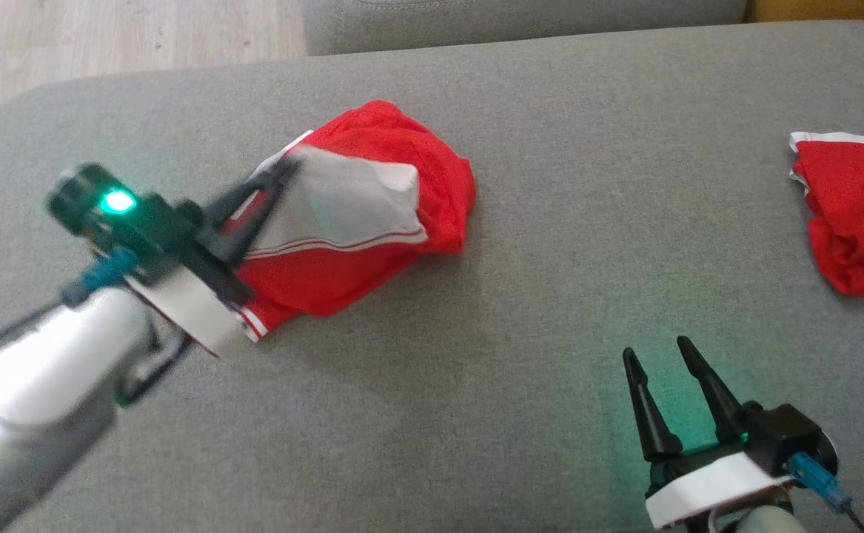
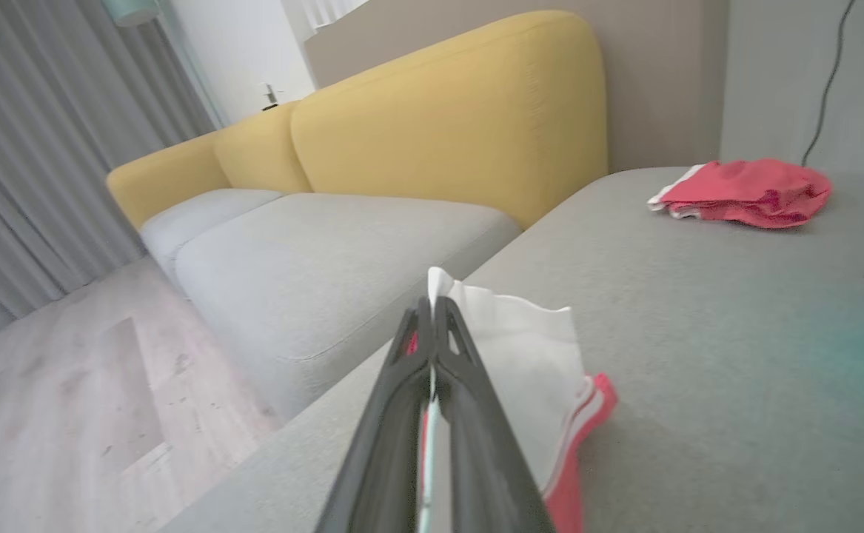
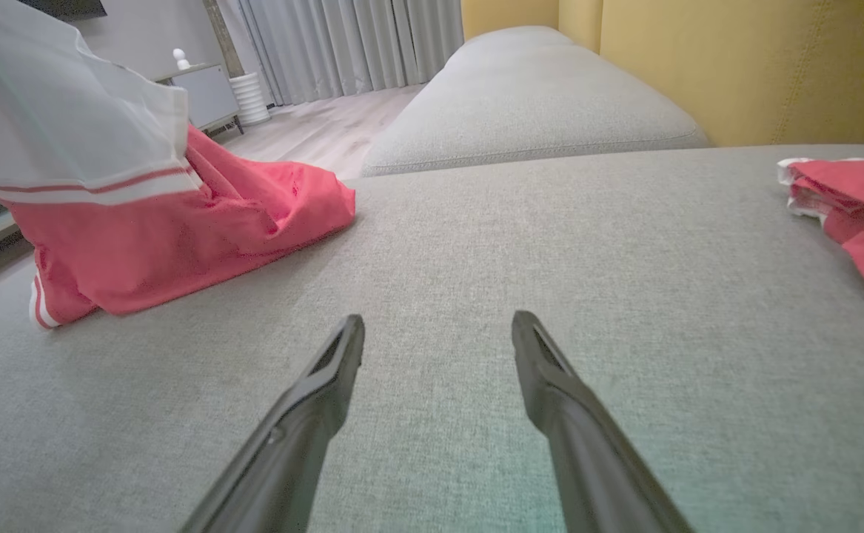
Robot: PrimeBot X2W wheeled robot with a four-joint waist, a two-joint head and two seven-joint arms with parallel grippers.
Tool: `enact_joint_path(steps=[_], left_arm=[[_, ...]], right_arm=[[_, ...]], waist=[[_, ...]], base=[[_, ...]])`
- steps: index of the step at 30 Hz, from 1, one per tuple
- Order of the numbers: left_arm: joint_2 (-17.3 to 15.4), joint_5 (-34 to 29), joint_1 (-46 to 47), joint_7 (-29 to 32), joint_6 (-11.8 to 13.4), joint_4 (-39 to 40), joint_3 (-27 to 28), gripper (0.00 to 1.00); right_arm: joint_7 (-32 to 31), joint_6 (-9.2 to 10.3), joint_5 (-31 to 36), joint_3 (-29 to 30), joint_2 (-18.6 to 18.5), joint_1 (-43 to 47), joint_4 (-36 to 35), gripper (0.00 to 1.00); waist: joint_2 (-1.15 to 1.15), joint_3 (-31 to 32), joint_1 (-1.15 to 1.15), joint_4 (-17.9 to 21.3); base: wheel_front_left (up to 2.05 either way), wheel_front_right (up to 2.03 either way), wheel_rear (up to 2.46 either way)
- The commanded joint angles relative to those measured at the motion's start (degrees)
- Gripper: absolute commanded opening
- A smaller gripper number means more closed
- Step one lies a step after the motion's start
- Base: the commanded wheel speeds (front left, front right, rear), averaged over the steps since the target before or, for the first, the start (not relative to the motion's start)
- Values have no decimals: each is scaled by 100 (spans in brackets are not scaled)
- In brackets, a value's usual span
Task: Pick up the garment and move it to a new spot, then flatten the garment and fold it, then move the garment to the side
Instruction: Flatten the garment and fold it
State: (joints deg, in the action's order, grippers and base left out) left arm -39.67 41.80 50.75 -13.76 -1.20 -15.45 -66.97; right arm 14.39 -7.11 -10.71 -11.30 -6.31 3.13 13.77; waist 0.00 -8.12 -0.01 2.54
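Note:
The garment (image 1: 372, 207) is red with a white panel and red-and-white striped trim. It is bunched on the grey cushion (image 1: 520, 355), left of centre. My left gripper (image 1: 287, 169) is shut on its white edge and holds that part raised; the pinched white cloth (image 2: 520, 348) spreads past the closed fingers, with red fabric below. From the right wrist the garment (image 3: 143, 229) hangs and drapes at the left. My right gripper (image 1: 657, 352) hovers open over bare cushion at the lower right, its fingers (image 3: 328, 370) apart with nothing between them.
A second red and white garment (image 1: 854, 215) lies crumpled at the cushion's right edge (image 2: 742, 192) (image 3: 846, 215). A grey sofa seat (image 2: 313, 266) with a yellow backrest (image 2: 446, 118) stands beyond. Wooden floor (image 1: 106, 37) lies past the cushion's far left corner.

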Motion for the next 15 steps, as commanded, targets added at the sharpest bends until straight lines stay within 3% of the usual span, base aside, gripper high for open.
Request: enact_joint_path(steps=[1, 5, 6, 9, 10, 11, 15], left_arm=[[-85, -20, 126, -72, -16, 260, 237, 0], [118, -227, -390, -94, 8, 782, -130, 0], [332, -518, -858, -37, 123, 981, -427, 0], [648, -759, -1348, 18, 179, 916, -556, 0], [734, -941, -1461, 46, 190, 828, -583, 34], [920, -1261, -1673, 55, 235, 637, -610, 100], [1194, -1625, -1972, 21, 332, 343, -625, 100]], right_arm=[[61, -37, -59, -144, -118, -197, -139, 100], [61, -37, -81, -124, -112, -143, -147, 100], [61, -37, -98, -110, -94, -55, -144, 100], [61, -37, -113, -89, -95, 19, -148, 100], [61, -37, -115, -85, -100, 31, -148, 100], [61, -37, -112, -68, -111, 32, -153, 100], [61, -37, -109, -34, -150, -19, -171, 100]], waist=[[0, 13, 1, -3], [0, 52, 1, 35], [0, 38, 1, 53], [0, -12, 1, 15], [0, -33, 1, 2], [0, -72, 1, -32], [0, -110, 1, -99]], base=[[0, 0, 0], [0, 0, 0], [0, 0, 0], [0, 0, 0], [0, 0, 0], [0, 0, 0], [0, 0, 0]])
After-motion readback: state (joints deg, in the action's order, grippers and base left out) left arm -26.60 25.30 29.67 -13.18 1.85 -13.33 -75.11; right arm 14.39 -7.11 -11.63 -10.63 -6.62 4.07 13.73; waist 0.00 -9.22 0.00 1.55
